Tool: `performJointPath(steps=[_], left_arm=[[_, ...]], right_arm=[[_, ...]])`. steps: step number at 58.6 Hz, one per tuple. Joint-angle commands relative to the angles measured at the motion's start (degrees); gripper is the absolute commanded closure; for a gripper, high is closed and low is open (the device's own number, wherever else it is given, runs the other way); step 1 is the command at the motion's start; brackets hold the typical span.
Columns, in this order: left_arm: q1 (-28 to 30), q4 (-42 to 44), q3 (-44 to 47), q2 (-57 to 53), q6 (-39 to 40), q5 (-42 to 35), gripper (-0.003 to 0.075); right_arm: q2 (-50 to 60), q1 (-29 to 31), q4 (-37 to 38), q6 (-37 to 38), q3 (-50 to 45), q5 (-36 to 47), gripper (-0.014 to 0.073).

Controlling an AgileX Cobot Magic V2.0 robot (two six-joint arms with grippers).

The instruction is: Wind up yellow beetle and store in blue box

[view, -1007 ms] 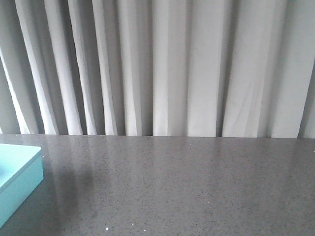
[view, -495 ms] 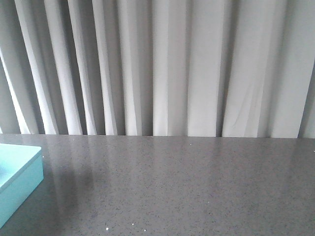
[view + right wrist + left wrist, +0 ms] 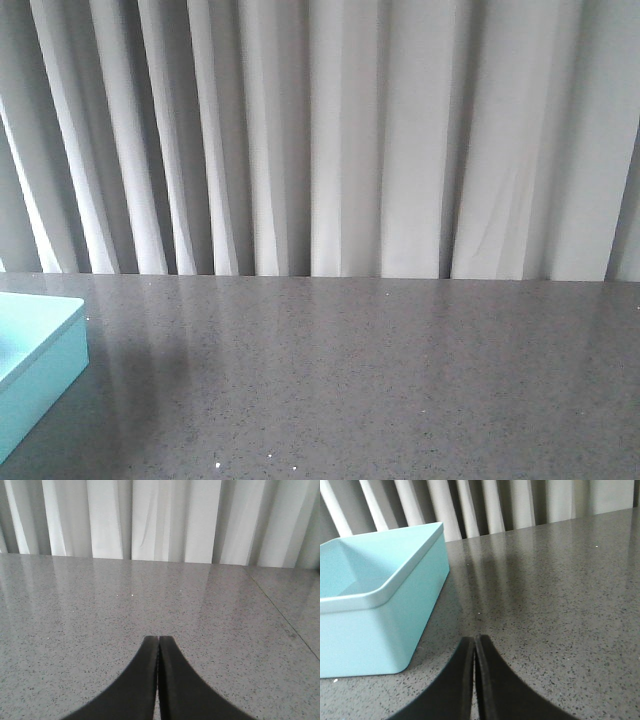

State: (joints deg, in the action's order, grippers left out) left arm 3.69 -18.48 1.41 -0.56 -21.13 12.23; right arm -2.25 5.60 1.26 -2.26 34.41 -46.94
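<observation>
Both black grippers, left (image 3: 474, 641) and right (image 3: 158, 640), pressed together on nothing, parked low over grey speckled table (image 3: 380, 380); open-topped turquoise rectangular box (image 3: 380, 605) beside left one, ready to receive (beetle not visible).

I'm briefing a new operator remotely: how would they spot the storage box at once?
Look at the speckled dark grey table in front of the pale pleated curtain. At its left edge, beside the shut left pincer, sits the blue box. It is open-topped, light turquoise with rounded corners, and the only coloured thing visible.
</observation>
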Motion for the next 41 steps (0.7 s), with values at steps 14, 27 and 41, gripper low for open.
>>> performJointPath(steps=[14, 27, 41], left_arm=[[-0.4, 13.7, -0.8, 0.1, 20.5, -4.3, 0.0726], [-0.4, 13.7, -0.8, 0.1, 20.5, -4.3, 0.0726], [-0.4, 13.7, -0.8, 0.1, 20.5, -4.3, 0.0726]], right_arm=[[-1.5, 0.1, 0.2, -0.1, 1.3, 4.2, 0.0601], [-1.5, 0.1, 0.2, -0.1, 1.3, 4.2, 0.0601], [-1.5, 0.1, 0.2, -0.1, 1.3, 4.2, 0.0601]])
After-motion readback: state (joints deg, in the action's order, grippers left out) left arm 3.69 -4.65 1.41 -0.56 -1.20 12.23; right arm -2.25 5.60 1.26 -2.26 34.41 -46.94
